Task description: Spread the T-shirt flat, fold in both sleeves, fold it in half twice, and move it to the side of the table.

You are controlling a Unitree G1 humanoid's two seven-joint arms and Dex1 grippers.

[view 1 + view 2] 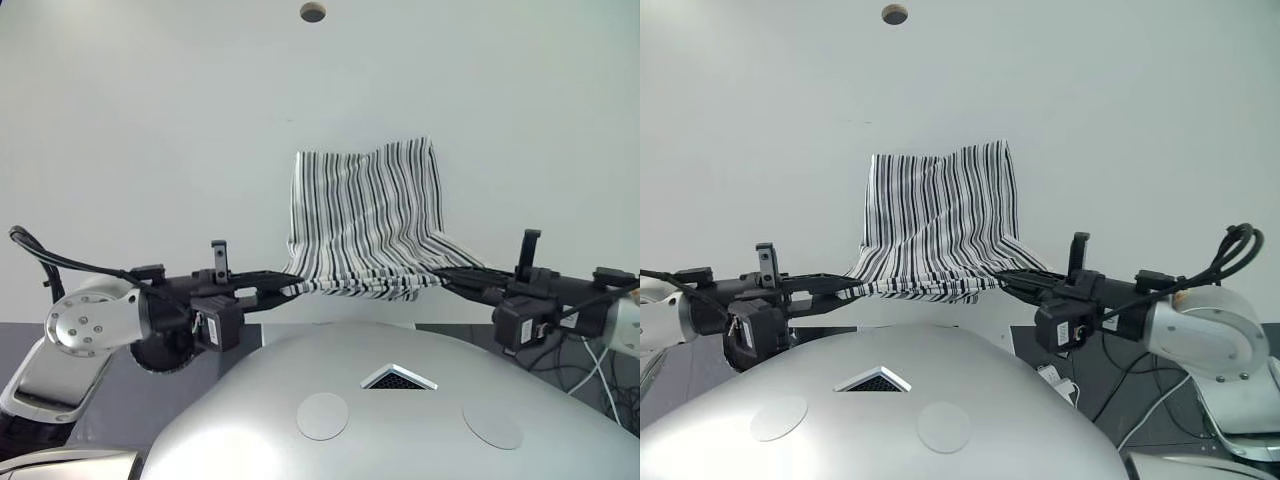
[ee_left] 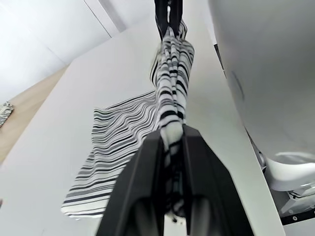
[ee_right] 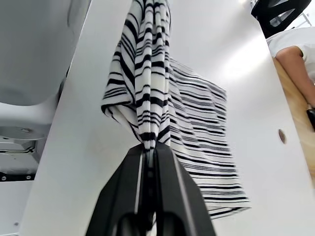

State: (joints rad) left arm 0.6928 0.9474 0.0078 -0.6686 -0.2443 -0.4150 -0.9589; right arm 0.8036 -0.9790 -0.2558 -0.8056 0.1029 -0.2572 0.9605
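The black-and-white striped T-shirt [image 1: 365, 215] lies partly on the white table [image 1: 150, 130], its far part flat. Its near edge is raised and stretched between my two grippers. My left gripper [image 1: 292, 283] is shut on the near left corner, the cloth bunched between its fingers [image 2: 147, 162]. My right gripper [image 1: 440, 272] is shut on the near right corner. In the right wrist view the fabric [image 3: 197, 113] hangs from the pinched jaws of that gripper [image 3: 149, 147] down to the tabletop. The two grippers are level with each other above the table's near edge.
A round cable hole [image 1: 313, 12] sits in the table far behind the shirt. A person's arm [image 3: 295, 64] rests beyond the table's far side. Cables [image 1: 600, 370] hang at my right below table height.
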